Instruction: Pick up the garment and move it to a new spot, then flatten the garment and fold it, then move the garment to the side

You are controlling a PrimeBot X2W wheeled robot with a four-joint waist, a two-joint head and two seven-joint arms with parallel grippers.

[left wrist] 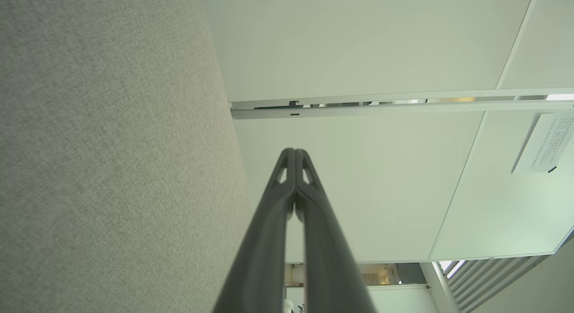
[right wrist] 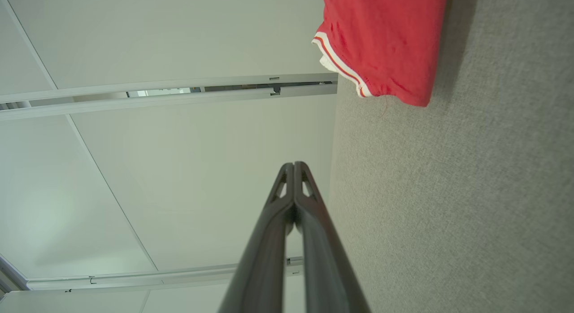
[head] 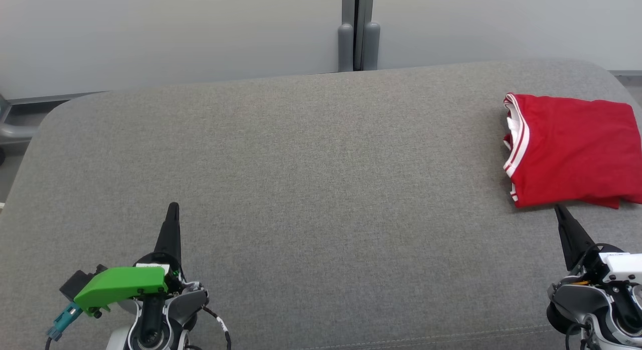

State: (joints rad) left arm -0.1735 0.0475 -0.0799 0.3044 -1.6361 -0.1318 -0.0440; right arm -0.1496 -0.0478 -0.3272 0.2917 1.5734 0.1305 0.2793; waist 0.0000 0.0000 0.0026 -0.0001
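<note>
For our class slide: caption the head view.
Folded red garment at right on the grey surface; left gripper and right gripper shut, empty.

left tool (head: 173,207) closed, right tool (head: 558,209) closed

Inventory as observed: one red garment (head: 572,149), one grey bench (head: 301,164), two grippers (left gripper (head: 173,206), right gripper (head: 557,208)), one green cover (head: 123,286) on the left wrist

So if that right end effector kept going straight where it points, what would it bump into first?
Probably the folded red garment, whose near edge lies just beyond the shut right end effector. Height is unclear; it might skim over it toward the wall panel.
</note>
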